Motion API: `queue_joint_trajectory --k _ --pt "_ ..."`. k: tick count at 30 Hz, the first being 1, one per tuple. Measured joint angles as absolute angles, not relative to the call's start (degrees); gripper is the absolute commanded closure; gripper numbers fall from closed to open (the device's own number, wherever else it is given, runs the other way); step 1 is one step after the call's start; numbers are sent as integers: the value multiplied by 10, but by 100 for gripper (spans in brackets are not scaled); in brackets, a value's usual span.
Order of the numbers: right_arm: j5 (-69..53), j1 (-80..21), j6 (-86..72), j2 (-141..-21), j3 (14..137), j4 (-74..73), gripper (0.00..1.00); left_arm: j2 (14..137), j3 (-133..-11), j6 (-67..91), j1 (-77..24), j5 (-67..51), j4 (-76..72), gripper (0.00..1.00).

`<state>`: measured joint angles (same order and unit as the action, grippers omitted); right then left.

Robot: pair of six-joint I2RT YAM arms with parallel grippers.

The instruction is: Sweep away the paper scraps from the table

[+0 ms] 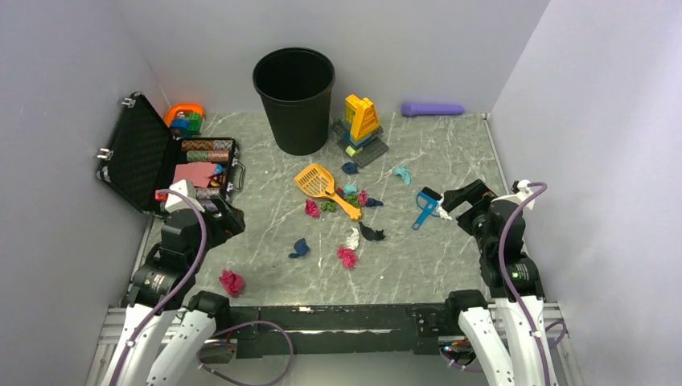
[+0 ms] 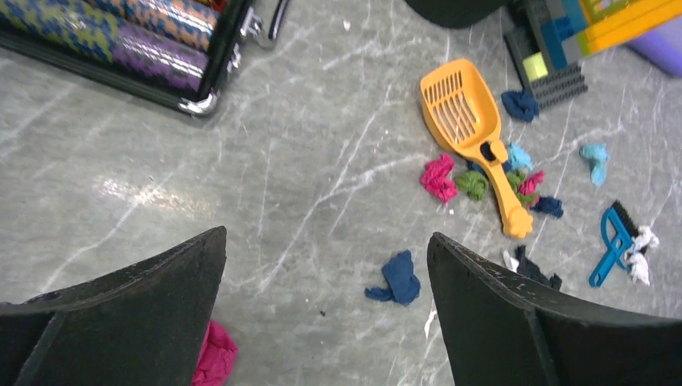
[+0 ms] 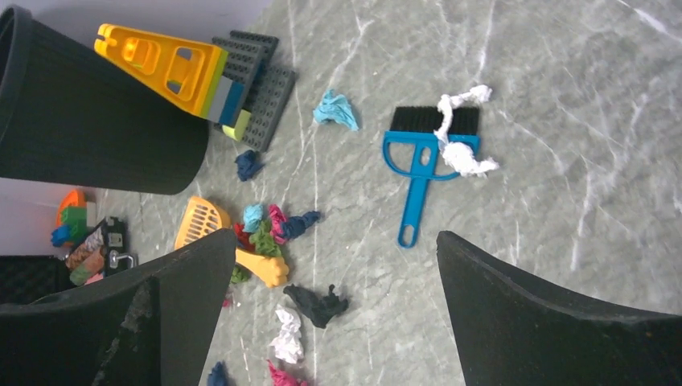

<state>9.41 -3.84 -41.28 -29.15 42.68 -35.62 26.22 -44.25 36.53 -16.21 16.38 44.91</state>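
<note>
Pink, blue, green and white crumpled paper scraps [image 1: 347, 256] are littering the grey marble-patterned worktop [image 1: 257, 241], none swept. I'm seeing left gripper [image 2: 326, 233] and right gripper [image 3: 335, 234] spread; blue plastic hand brush [image 3: 412, 197] untouched.

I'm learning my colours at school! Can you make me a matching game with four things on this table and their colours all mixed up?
Things:
1 bin
2 scoop
3 brush
4 paper ball nearest the left arm

Colours:
A blue
B pink
C black
D orange

Pairs: 1-C, 2-D, 3-A, 4-B
</note>
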Motion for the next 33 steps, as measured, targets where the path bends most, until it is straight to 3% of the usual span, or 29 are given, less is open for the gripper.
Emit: queue_joint_trajectory --k 12,21,25,29,33 --pt "42 -38 -411 -240 402 -328 0 352 -411 416 -162 139 450 2" --pt "-25 -38 -428 -256 336 -257 0 448 -387 478 -189 104 363 2" --pt "-27 -38 -444 -302 330 -256 13 538 -397 545 -280 138 335 1" --pt "11 -38 -464 -335 331 -275 10 670 -482 626 -375 199 355 1" --pt "39 -38 -472 -363 348 -308 13 832 -650 715 -455 258 402 5"
